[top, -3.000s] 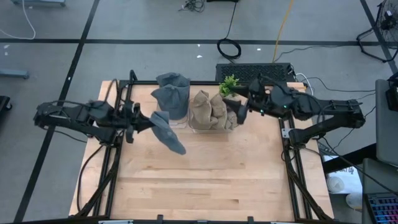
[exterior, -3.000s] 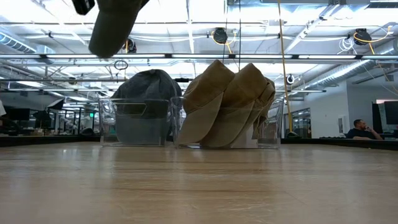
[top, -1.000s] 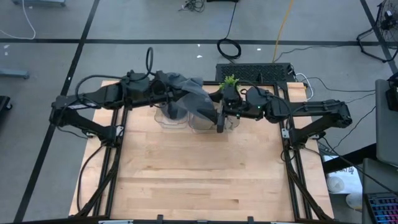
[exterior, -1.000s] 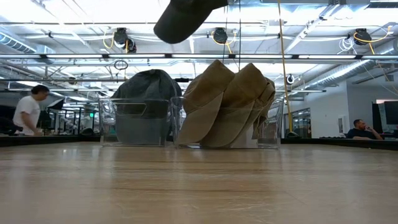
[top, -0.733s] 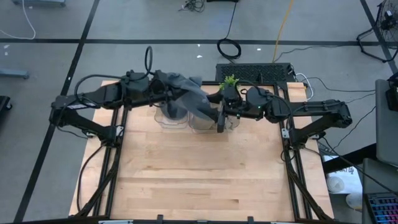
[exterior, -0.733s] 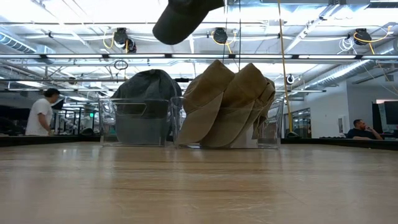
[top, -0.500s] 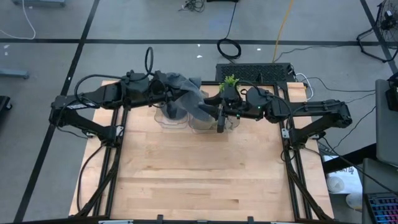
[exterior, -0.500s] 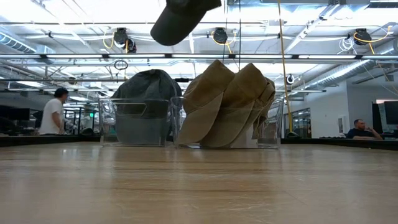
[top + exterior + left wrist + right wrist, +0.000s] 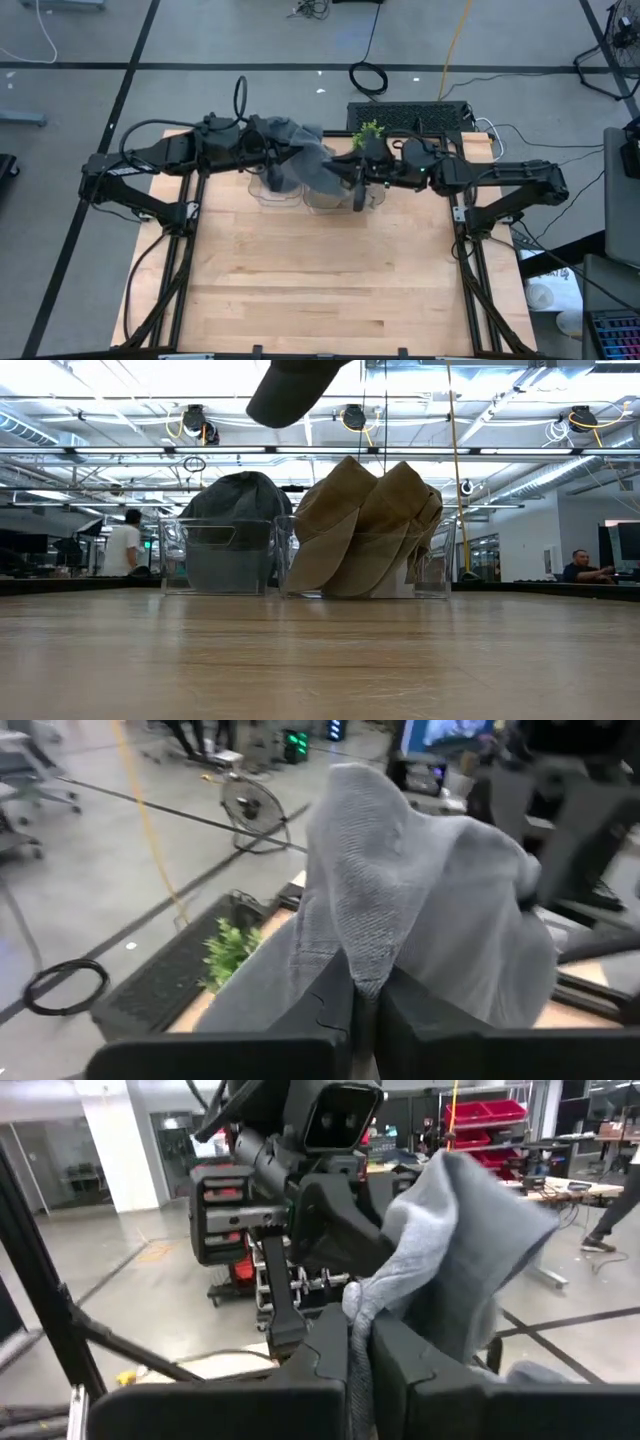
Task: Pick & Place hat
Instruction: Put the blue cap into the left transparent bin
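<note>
Fingers of both arms pinch the grey hat (image 9: 305, 160) aloft above the clear bins (image 9: 220, 555), left gripper (image 9: 362, 1010) clamped on one fold and right gripper (image 9: 358, 1342) on another, probably a handover or spreading before placing.

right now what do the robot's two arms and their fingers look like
Both arms are dark, nearly black, built of jointed tube links with chunky rounded housings. The left arm has a black cable looping up above its wrist; the right arm shows a small green light near its wrist. The left gripper and right gripper each have two flat, blocky, matte dark fingers.
</note>
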### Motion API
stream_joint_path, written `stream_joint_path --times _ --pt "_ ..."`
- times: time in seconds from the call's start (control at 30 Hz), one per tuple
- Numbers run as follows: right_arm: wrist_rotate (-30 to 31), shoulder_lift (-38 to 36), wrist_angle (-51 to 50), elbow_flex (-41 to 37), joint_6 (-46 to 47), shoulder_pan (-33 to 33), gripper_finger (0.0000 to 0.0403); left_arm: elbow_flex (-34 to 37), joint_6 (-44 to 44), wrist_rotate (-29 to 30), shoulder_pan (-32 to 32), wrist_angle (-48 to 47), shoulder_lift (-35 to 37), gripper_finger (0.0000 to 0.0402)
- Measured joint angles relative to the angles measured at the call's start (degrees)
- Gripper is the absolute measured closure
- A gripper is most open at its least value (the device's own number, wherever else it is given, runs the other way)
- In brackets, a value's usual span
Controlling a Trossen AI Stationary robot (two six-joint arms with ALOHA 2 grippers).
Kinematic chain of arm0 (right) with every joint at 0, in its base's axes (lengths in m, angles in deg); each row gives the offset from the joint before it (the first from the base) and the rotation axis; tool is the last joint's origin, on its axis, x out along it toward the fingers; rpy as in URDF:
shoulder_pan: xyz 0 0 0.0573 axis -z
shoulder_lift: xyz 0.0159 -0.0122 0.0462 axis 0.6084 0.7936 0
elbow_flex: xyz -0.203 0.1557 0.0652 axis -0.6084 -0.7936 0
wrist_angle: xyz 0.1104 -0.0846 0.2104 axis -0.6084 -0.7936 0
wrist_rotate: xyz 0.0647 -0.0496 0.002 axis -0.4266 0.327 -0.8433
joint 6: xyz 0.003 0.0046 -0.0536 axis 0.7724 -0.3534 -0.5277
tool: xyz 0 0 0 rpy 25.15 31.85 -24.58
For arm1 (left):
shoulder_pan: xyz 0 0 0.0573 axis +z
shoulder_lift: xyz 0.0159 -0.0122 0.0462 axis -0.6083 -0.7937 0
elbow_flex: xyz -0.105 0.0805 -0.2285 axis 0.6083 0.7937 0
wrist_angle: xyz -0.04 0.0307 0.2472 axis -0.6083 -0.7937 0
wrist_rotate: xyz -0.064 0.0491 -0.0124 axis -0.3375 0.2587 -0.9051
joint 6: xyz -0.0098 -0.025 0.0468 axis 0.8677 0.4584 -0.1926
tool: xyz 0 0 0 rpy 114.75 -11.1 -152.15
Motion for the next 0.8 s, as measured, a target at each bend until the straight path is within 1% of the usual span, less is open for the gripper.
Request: stream_joint_path --times 0.13,0.2,0.27,0.37,0.57,0.63,0.7,0.8 --pt "0.02 -2.69 -2.99 -0.04 -1.70 0.00 0.0400 0.00 0.67 -3.52 0.00 -1.99 0.34 0.0378" --pt "-0.04 -4.54 -4.78 -0.07 -1.91 0.00 0.0401 0.00 1.23 -3.82 0.20 -3.77 0.87 0.0371" --pt "-0.04 -6.75 -6.54 0.05 -1.92 -0.03 0.0401 0.07 2.15 -4.09 0.85 -5.65 2.14 0.0356" --pt "-0.06 -9.61 -10.55 0.09 -1.93 -0.04 0.0401 0.07 4.23 -4.66 2.10 -8.56 3.84 0.0314" --pt "0.01 -14.32 -17.93 0.03 -1.64 -0.04 0.0402 0.09 6.32 -5.22 4.89 -16.63 8.70 0.0203" --pt "-0.12 -15.62 -20.22 0.09 -1.58 -0.10 0.0402 0.09 6.41 -5.82 5.37 -18.45 10.45 0.0172" --pt "-0.14 -16.48 -22.18 0.07 -1.34 -0.67 0.0402 0.09 6.86 -7.09 5.91 -19.82 12.04 0.0147" --pt "-0.01 -16.91 -24.61 0.07 -1.28 -2.08 0.0402 0.09 7.48 -9.38 6.43 -20.49 14.17 0.0120"
